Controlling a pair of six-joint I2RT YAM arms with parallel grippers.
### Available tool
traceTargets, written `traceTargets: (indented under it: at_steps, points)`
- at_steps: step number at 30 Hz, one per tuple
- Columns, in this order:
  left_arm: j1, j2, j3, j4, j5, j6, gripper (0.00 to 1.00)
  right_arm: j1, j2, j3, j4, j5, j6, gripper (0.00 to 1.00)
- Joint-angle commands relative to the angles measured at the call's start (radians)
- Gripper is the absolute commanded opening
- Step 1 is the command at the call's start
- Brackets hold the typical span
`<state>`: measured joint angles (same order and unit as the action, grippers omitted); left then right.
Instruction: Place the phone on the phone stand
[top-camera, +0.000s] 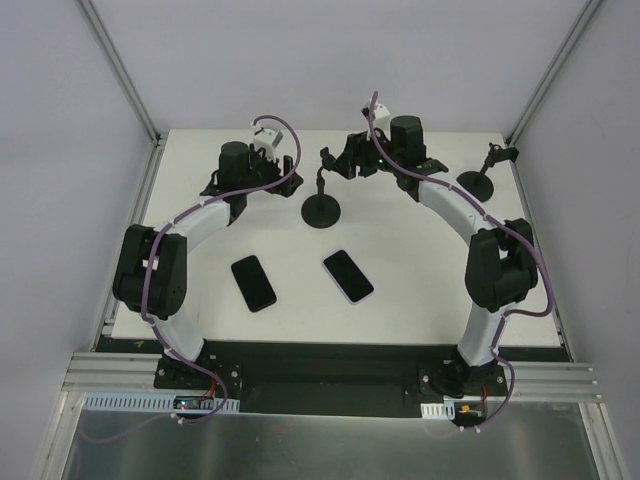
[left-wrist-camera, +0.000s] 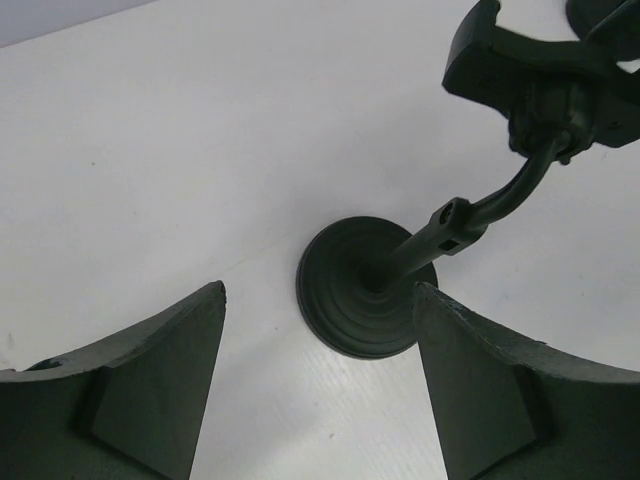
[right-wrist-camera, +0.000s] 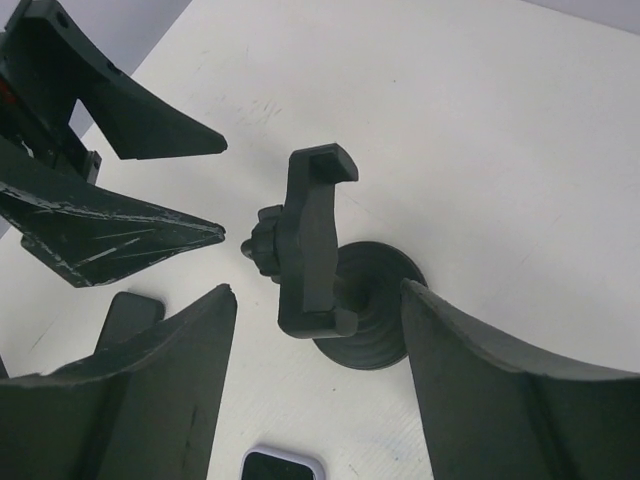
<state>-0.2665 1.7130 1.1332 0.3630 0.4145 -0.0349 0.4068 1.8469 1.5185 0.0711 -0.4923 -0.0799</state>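
Phones, two in number, lie flat on the white table (top-camera: 400, 255) toward the near edge, apart from each other and well clear of both grippers. On the left is the black phone (top-camera: 253, 283), and on the right the pale-edged phone (top-camera: 348, 276), which has a dark screen facing up, a thin light rim and rounded corners. Behind them at table centre is the stand (top-camera: 322, 210): black, with a round ribbed base, a bent stem and a clamp cradle with hooked ends, unoccupied. At the far right is a second stand (top-camera: 480, 178). The left gripper (left-wrist-camera: 320, 288) is spread, just beside the stand's stem. The right gripper (right-wrist-camera: 318, 288) is spread, with the cradle between its fingers, not gripped.
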Motion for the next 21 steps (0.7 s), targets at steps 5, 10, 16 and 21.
traceTargets:
  at_steps: [5,10,16,21]
  points:
    - [0.075,-0.049,-0.061,0.232,0.084,-0.238,0.71,0.066,-0.044,0.003,-0.034,0.029,-0.040,0.61]
    - [0.096,-0.087,-0.115,0.248,0.038,-0.244,0.77,0.124,-0.112,-0.072,-0.002,0.047,-0.031,0.61]
    - [0.096,-0.136,-0.130,0.198,0.021,-0.188,0.80,0.173,-0.146,-0.156,0.209,0.057,0.173,0.73]
    - [0.096,-0.156,-0.150,0.205,0.047,-0.195,0.75,0.234,-0.147,-0.162,0.331,0.001,0.285,0.83]
